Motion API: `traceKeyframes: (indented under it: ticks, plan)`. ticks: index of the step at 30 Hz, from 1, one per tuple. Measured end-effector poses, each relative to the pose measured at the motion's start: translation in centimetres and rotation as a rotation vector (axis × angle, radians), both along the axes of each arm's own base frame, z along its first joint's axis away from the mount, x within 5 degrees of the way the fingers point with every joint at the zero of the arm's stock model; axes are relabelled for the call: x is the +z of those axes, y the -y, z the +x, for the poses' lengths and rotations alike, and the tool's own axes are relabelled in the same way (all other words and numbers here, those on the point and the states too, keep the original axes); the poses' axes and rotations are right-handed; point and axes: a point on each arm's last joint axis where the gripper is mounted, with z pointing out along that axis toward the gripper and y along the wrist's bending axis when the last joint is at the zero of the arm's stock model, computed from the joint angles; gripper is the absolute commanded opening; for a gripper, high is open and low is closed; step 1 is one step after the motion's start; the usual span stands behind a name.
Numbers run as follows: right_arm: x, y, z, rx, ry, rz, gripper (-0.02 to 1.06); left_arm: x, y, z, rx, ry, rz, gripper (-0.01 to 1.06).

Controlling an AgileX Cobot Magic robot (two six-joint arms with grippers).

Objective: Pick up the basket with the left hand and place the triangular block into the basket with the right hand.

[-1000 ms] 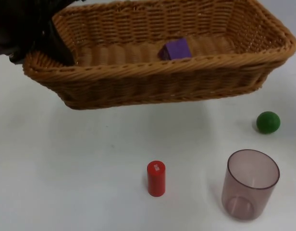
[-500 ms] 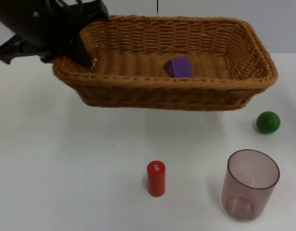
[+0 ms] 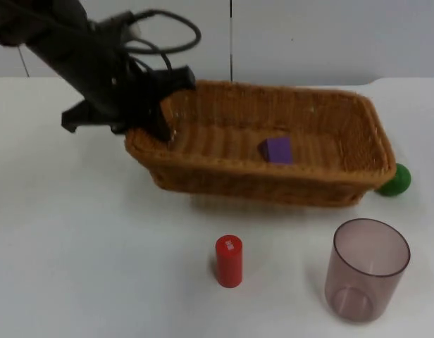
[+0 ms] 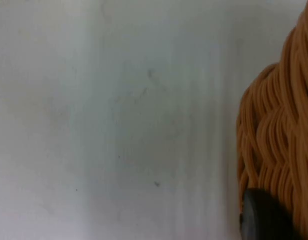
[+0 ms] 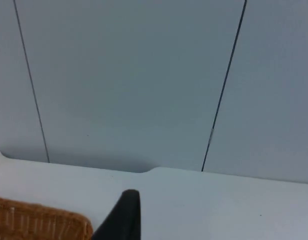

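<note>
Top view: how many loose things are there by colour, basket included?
Brown: 1, the basket, held at its left rim by the left gripper
Purple: 1, the triangular block inside it
Red: 1, the cylinder
Green: 1, the ball
Tinted clear: 1, the cup
Total: 5

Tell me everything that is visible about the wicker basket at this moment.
The basket is rectangular, woven of light-brown wicker, with sloping walls and a thick braided rim. It is open on top and sits level, low over the white table. The left tool grips its rim at the left short end. A purple block lies on its floor. A green ball sits at its right corner, partly hidden behind it.
</note>
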Motion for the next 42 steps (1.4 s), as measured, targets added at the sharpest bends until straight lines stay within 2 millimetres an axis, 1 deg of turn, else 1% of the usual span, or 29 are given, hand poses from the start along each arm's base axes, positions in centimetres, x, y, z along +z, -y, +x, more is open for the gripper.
traceKeyframes:
  ticks: [2,8,11,12,14,16,24,29,36,42]
  plan:
    - [0.0,0.0,0.0,0.0,0.0,-0.001,1.04,-0.6,0.0,0.3,-0.006,0.015,0.005,0.0]
    - [0.0,0.0,0.0,-0.001,0.0,-0.001,1.04,-0.7,0.0,1.0,0.028,0.076,-0.023,0.0]
    - [0.0,0.0,0.0,-0.001,0.003,-0.003,1.04,-1.9,-0.3,1.3,0.059,0.058,-0.06,0.0]
    - [0.0,0.0,0.0,-0.001,0.003,-0.003,1.04,-1.9,-0.3,1.3,0.059,0.058,-0.06,0.0]
    - [0.0,0.0,0.0,0.0,0.004,-0.003,1.04,-2.9,-1.0,1.6,0.076,0.039,-0.074,0.0]
    - [0.0,0.0,0.0,0.0,0.004,-0.003,1.04,-3.4,-1.4,1.7,0.079,0.032,-0.075,0.0]
    - [0.2,-0.1,0.1,0.006,0.024,0.001,1.04,-3.5,-1.6,1.8,0.071,0.044,-0.072,0.0]
    - [0.3,-0.1,0.1,0.009,0.031,0.002,1.04,-4.3,-2.0,1.4,0.082,0.058,-0.039,0.0]
    - [0.3,-0.1,0.1,0.009,0.03,0.002,1.04,-4.3,-1.9,1.5,0.085,0.069,-0.05,0.0]
    - [0.3,-0.1,0.1,0.009,0.031,0.002,1.04,-5.5,-1.7,1.4,0.101,0.029,-0.077,0.0]
